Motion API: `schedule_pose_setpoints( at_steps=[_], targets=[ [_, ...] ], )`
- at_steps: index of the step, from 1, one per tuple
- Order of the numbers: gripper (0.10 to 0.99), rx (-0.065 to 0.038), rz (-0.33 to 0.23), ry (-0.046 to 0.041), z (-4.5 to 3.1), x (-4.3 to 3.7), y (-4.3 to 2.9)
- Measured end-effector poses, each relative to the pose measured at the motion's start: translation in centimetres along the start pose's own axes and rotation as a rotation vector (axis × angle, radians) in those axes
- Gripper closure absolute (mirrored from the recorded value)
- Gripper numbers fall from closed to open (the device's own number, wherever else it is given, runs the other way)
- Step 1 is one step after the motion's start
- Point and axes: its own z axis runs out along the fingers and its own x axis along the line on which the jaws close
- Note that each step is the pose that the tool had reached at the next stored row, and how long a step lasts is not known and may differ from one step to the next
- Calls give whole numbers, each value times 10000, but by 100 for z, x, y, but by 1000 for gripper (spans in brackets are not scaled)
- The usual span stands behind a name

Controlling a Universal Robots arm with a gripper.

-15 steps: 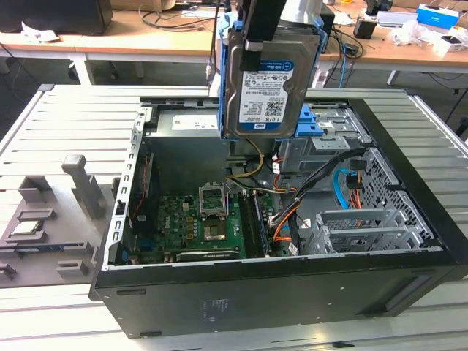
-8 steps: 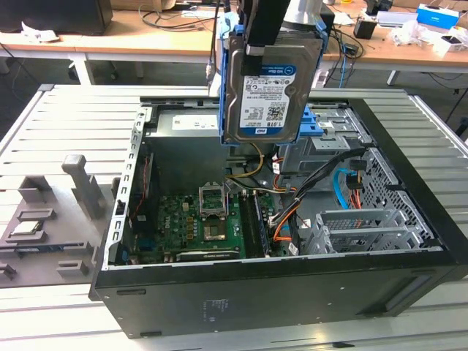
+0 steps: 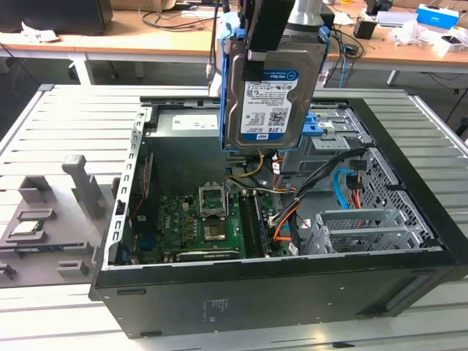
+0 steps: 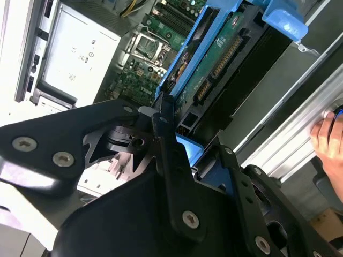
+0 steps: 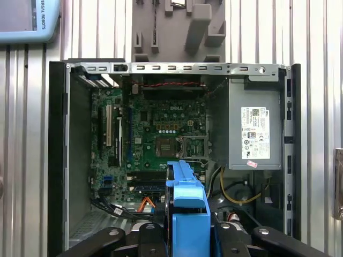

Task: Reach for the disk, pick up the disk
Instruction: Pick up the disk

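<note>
Open black metal computer case [image 3: 241,307] lies on its side on a slatted grey metal table [image 3: 66,117], side panel off, insides exposed. Near the front edge in the exterior view: green motherboard [image 3: 201,223] with a bare square processor socket [image 3: 213,199]; bundle of orange, black and blue cables [image 3: 292,212] just beside it; perforated silver metal drive cage [image 3: 365,227] on the exterior view's right. Blue plastic latch piece [image 3: 319,124] sits on the cage further back. Grey moulded fixture tray [image 3: 51,212] lies on the table at the exterior view's left, apart from the case. Silver boxy power supply [image 5: 254,134] with a white sticker occupies one case corner in the first wrist view. Flat rectangular silver-metal hard drive with blue plastic rails, the disk [image 3: 272,88], hangs upright above the open case, clear of cage and cables, nothing touching its lower edge. Black two-finger gripper [image 3: 285,29] clamps the disk at its top end; fingers closed onto the drive's two faces, black finger [image 4: 171,155] pressed against the blue rail in the second wrist view, where the disk's green circuit-board underside [image 4: 220,59] shows. White-and-blue barcode label on the disk faces the exterior camera; its print is too small to read reliably. A person's hand [image 4: 329,142] rests at the table edge in the second wrist view. Far behind, wooden desks [image 3: 146,40] with cables and boxes.
</note>
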Motion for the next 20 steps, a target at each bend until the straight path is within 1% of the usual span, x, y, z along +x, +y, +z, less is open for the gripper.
schedule_pose_setpoints(
  at_steps=[1, 3, 4, 7, 8, 13, 18, 20],
  targets=[
    [718, 0, 0, 0, 0, 43, 0],
    [718, 0, 0, 0, 0, 82, 1],
    [718, 0, 0, -1, 1, 135, 1],
    [718, 0, 0, -2, 1, 250, 2],
    [718, 0, 0, 0, 1, 311, 3],
    [718, 0, 0, -1, 1, 400, 4],
    [718, 0, 0, -1, 2, 508, 5],
    [718, 0, 0, -1, 2, 535, 5]
  ],
)
